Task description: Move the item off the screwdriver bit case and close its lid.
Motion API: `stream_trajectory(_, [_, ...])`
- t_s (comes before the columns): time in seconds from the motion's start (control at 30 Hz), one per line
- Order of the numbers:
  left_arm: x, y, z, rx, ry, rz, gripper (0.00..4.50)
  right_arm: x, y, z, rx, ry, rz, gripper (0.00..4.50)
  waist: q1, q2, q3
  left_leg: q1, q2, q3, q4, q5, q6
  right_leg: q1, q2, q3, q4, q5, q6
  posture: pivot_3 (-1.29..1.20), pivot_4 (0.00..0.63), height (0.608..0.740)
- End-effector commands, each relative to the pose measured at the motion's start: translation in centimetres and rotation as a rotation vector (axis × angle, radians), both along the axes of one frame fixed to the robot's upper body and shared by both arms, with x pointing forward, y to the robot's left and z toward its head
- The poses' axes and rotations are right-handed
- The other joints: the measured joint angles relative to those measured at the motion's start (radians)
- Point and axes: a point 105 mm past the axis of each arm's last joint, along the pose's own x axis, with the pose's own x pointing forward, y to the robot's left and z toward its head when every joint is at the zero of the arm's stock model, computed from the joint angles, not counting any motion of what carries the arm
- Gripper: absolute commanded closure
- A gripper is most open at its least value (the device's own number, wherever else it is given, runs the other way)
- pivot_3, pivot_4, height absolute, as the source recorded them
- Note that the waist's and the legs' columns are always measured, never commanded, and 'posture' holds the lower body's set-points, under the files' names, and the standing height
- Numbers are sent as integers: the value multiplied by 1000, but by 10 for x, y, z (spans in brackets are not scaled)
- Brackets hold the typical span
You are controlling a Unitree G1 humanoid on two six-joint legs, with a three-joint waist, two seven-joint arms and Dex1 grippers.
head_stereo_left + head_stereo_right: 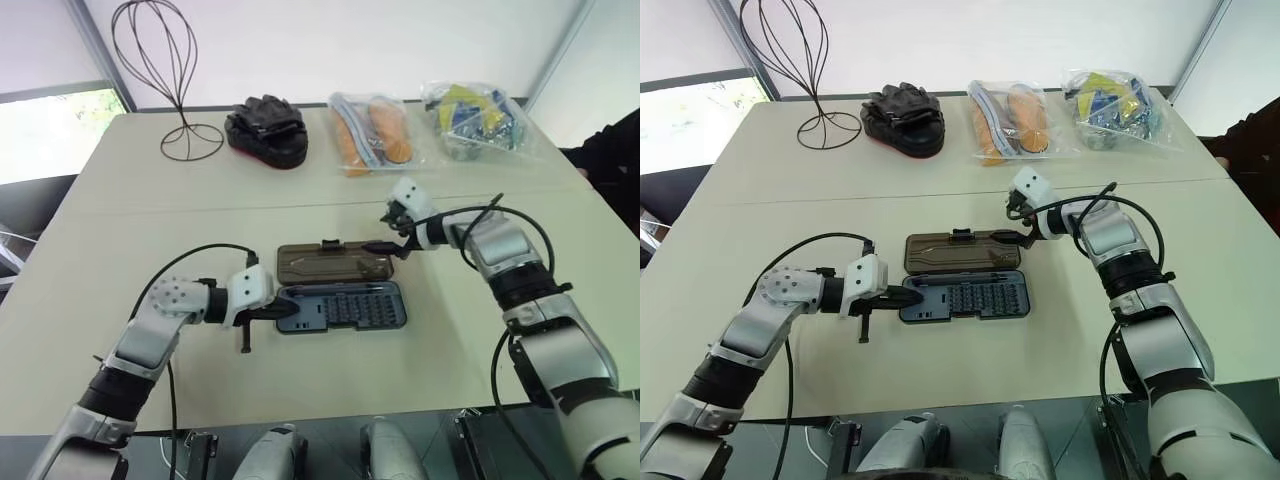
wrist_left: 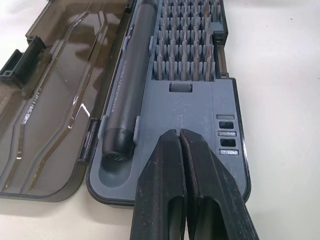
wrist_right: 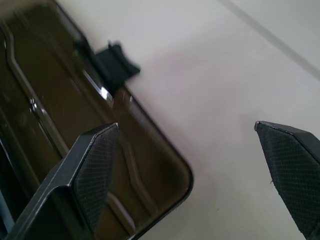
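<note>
Two head views: screwdriver bit case (image 1: pixel 340 305) at frame centre on the desk (image 1: pixel 120 230), nothing on it; lid (image 1: pixel 335 262) still flat open.
Left wrist: left gripper (image 2: pixel 181 145) jaws pressed together, empty, over tray end.
Right wrist: right gripper (image 3: pixel 187 165) jaws spread wide, empty, straddling lid corner.
Writing: none legible.

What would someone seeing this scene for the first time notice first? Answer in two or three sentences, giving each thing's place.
The screwdriver bit case lies open mid-table, its brown lid folded flat on the far side. The shut left gripper rests on the tray's left end, while the open right gripper reaches the lid's right end.
</note>
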Motion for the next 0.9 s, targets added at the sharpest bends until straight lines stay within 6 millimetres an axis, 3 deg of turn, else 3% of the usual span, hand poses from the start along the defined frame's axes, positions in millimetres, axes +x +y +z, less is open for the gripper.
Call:
stream_trajectory(0.03, [-6,8,-26,43,85,51,4430,6,12,13,-33,-40,69,0,-2,1,0,0,0,0,0,0,0,0,0,0,0,0,0,0,150,740])
stream_trajectory(0.1, [-6,9,-28,35,83,68,4430,10,14,7,-53,-23,72,0,-3,1,-1,1,0,0,0,0,0,0,0,0,0,0,0,0,150,740])
stream_trajectory(0.2, [-6,8,-30,25,80,88,4500,15,19,-1,-59,21,57,1196,-3,2,-1,4,0,0,-1,0,0,3,0,0,0,0,0,0,150,740])
stream_trajectory(0.27, [-6,8,-31,23,79,92,4500,16,20,-4,-58,40,59,2291,1,2,-1,12,0,0,-4,0,0,11,1,0,-2,0,0,0,150,740])
stream_trajectory(0.4, [-6,10,-36,14,83,120,4500,8,24,-19,-91,120,116,4225,-2,3,-5,14,0,0,-4,0,0,12,1,1,-2,0,0,0,150,740])
stream_trajectory(0.43, [-6,10,-37,12,84,125,4500,6,24,-23,-104,132,130,4490,-2,3,-7,14,0,-1,-4,0,0,12,1,1,-2,0,0,0,150,740])
stream_trajectory(0.53, [-6,11,-39,2,96,140,4500,-2,23,-36,-147,174,186,4490,-1,4,-13,23,1,0,-8,0,0,19,2,1,-2,0,0,0,150,740])
stream_trajectory(0.67, [-10,13,-46,-10,125,161,4500,-4,19,-47,-280,55,303,4490,-1,13,-22,34,1,0,-17,0,0,29,2,2,-11,0,-1,0,150,740])
stream_trajectory(0.9, [-8,16,-49,-11,126,181,4500,8,21,-16,-118,-30,234,4490,1,16,-27,36,1,0,-18,0,0,32,3,3,-13,0,-1,0,150,740])
